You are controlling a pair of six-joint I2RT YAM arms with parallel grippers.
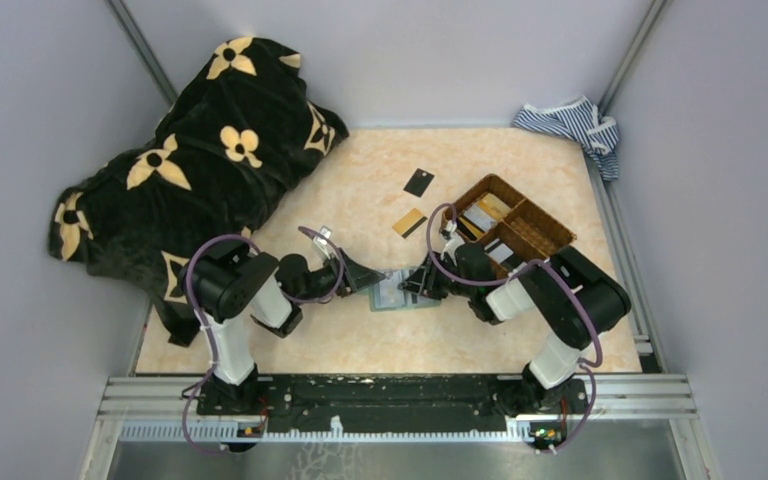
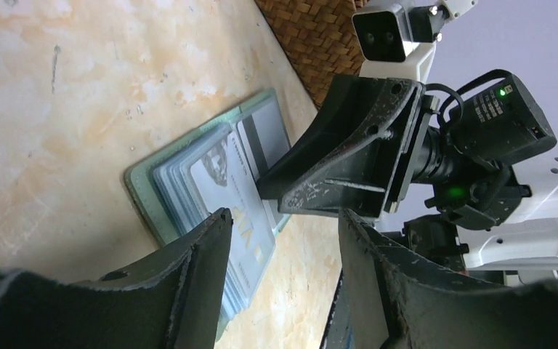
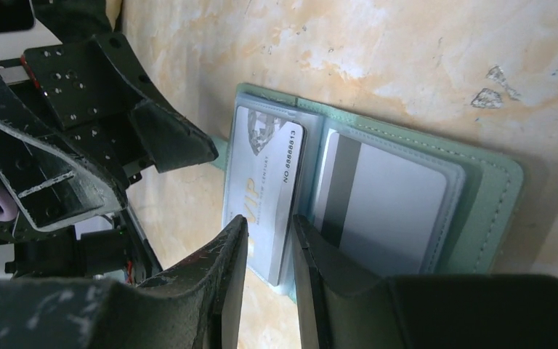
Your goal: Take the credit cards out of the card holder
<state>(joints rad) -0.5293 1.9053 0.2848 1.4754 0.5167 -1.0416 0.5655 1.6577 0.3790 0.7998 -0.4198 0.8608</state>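
Flanking card holder (image 1: 400,293) — left pincer (image 1: 374,279), right pincer (image 1: 419,285) | basket (image 1: 558,236) close behind

Green card holder (image 3: 490,189) open on marbled table (image 3: 378,43), pale VIP card (image 3: 261,167) edge between right jaws, perhaps pinched

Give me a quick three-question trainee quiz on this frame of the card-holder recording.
1. True or false: the card holder lies open on the table.
2. The right gripper has its fingers either side of an edge of: A the VIP card; B a coin; C a pen.
3. How many loose cards lie on the table beyond the holder?
Key: 1 true. 2 A. 3 two, the black card and the gold card.
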